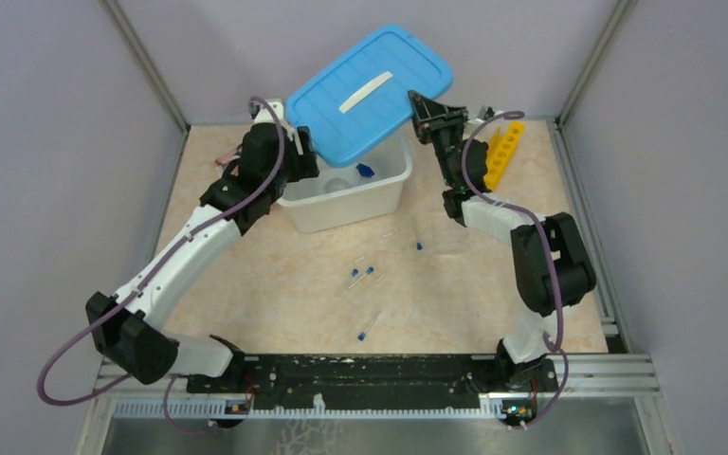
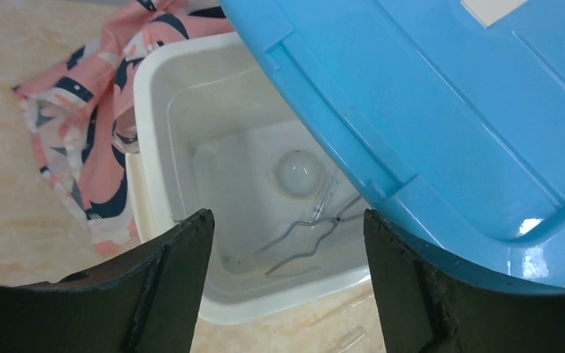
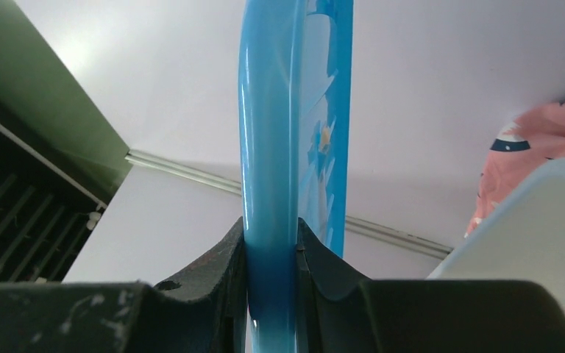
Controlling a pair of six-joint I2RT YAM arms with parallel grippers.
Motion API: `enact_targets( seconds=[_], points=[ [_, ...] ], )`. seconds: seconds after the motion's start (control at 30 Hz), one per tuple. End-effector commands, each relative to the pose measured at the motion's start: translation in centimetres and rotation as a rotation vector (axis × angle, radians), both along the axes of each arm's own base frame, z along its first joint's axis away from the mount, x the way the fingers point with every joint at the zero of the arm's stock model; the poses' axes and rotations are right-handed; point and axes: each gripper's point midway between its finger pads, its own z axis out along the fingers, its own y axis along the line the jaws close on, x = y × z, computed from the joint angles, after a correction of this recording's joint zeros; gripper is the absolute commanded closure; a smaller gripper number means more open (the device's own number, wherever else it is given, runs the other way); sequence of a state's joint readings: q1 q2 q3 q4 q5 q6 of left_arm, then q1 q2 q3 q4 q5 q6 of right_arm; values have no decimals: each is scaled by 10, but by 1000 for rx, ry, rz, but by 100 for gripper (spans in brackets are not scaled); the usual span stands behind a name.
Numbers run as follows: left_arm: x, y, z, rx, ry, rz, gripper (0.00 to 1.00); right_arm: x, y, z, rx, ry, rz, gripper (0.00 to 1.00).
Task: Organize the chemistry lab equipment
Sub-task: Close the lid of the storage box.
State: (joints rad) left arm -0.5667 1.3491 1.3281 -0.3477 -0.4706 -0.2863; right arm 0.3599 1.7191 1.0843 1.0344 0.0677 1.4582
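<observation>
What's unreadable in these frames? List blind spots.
Top view: blue lid covers the back part of the white bin; contents mostly hidden.
Left wrist: the lid cuts off one end of the tongs and part of the bin floor.
Top view: tubes on the table too small to read.
Top view: yellow rack partly behind the right arm; holes unreadable.
Right wrist: right tool grips the lid edge; bin interior unseen.

A white bin point(image 1: 341, 213) stands on the beige marbled bench point(image 1: 275, 303), toward its far side. A blue lid point(image 1: 398, 66) with a pale strip point(image 1: 365, 92) on top hangs tilted above it, covering part of the opening. A pink patterned cloth point(image 2: 81, 125) lies bunched against the bin's outer wall.
</observation>
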Motion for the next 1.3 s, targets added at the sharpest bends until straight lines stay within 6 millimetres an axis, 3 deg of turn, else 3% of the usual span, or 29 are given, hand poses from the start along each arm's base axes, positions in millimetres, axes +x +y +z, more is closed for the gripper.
enact_targets(
  seconds=[0.0,0.13,0.23,0.4,0.6,0.97,1.27],
  points=[
    [1,-8,0,-259,97,-72,19,-16,-10,30,82,-135,-56,100],
    [8,7,-11,-437,140,-70,17,-19,-7,24,98,-134,-48,100],
    [7,10,-8,-587,121,-112,19,-20,-5,18,104,-129,-45,100],
    [7,5,-19,-714,183,-142,20,-21,0,10,122,-128,-27,100],
    [7,16,-4,-907,90,-143,20,-24,4,-2,131,-118,-22,100],
    [8,16,-11,-1054,66,-151,23,-28,15,-17,152,-110,17,100],
    [24,11,-21,-1061,99,-163,24,-36,31,-17,155,-131,75,100]
  ],
)
